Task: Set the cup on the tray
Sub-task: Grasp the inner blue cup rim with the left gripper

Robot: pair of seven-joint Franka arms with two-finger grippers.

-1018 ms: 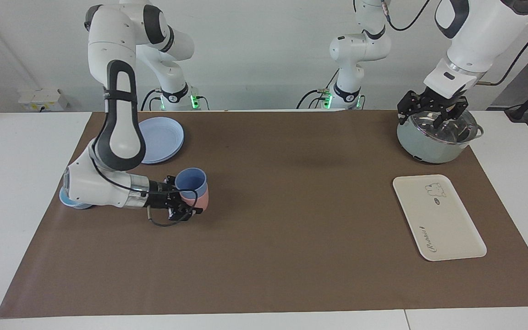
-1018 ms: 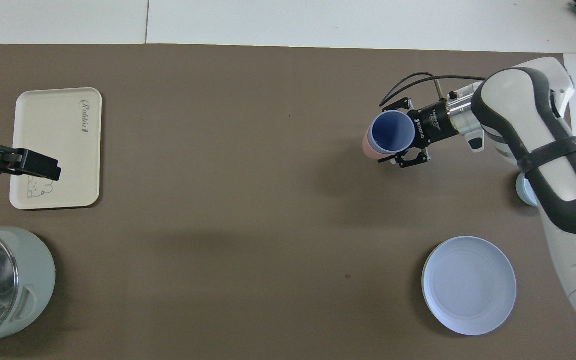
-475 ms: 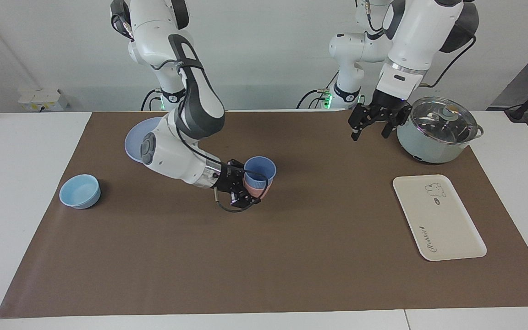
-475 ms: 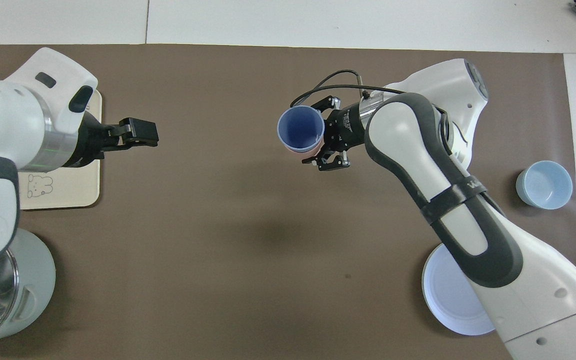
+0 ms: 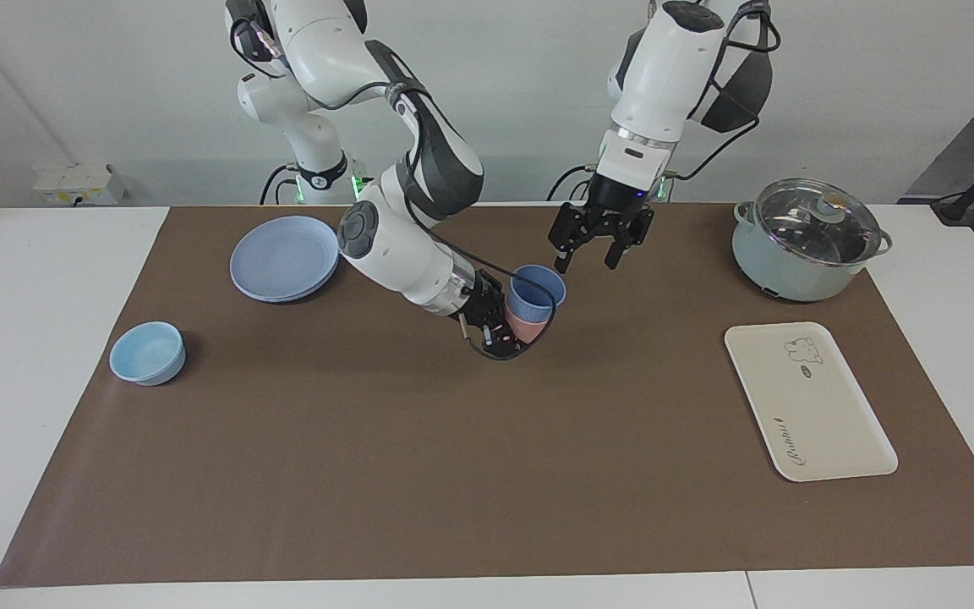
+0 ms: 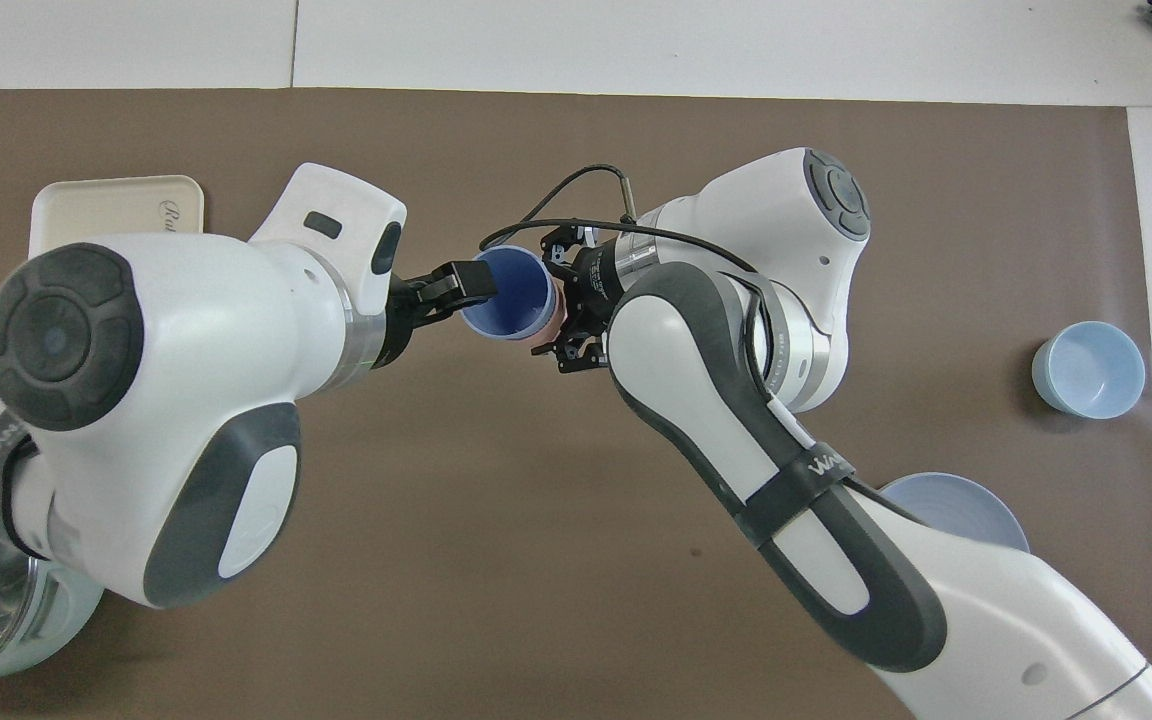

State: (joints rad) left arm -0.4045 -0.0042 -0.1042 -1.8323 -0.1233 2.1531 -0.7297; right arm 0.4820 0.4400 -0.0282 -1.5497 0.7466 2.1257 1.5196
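The periwinkle-blue cup (image 5: 537, 291) sits nested inside a salmon-pink tumbler (image 5: 526, 326). My right gripper (image 5: 514, 331) is shut on the pink tumbler and holds the stack tilted, low over the middle of the brown mat. In the overhead view the cup (image 6: 508, 296) shows its open mouth beside the right gripper (image 6: 559, 300). My left gripper (image 5: 590, 252) is open and hangs just above the cup's rim, apart from it. In the overhead view the left gripper (image 6: 458, 288) overlaps the rim. The cream tray (image 5: 808, 404) lies empty toward the left arm's end, partly hidden in the overhead view (image 6: 106, 195).
A pot with a glass lid (image 5: 808, 241) stands nearer to the robots than the tray. A round blue plate (image 5: 284, 258) and a light-blue bowl (image 5: 147, 353) lie toward the right arm's end. The bowl also shows in the overhead view (image 6: 1088, 368).
My right gripper carried the stacked cups from the right arm's end to the middle of the mat. My left gripper swung from over the tray toward the middle and now hangs by the cup.
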